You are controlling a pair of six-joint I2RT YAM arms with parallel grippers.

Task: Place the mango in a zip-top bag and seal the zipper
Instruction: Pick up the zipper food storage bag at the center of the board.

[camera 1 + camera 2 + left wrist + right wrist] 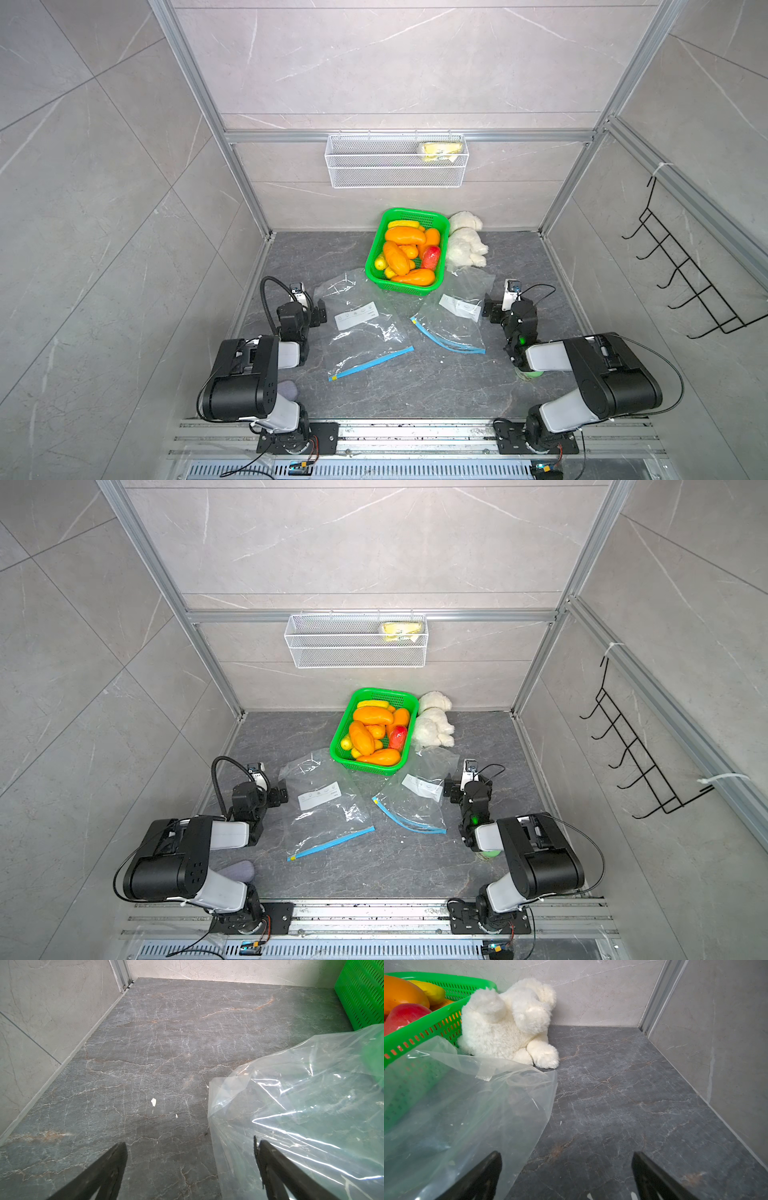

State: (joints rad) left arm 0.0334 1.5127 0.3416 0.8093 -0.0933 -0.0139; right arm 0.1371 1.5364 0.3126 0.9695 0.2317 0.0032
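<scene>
1. Both jaws stand wide and hold nothing. The left gripper (190, 1142) sits at the edge of the left bag (361, 328), and the right gripper (566, 1154) at the edge of the right bag (453, 320).
2. The mango (415, 277) lies in the green basket (441, 277) at the back, packed among other orange fruits, a red fruit (431, 257) and yellow ones. Risk: the fingers pinch a neighbour or take the wrong fruit.
3. Both bags lie flat and slick. The right bag's zipper (446, 343) looks parted. Risk: the film slides or the mouth collapses at insertion.
4. A plush toy (465, 243) touches the basket, and both bags reach the basket wall.
</scene>
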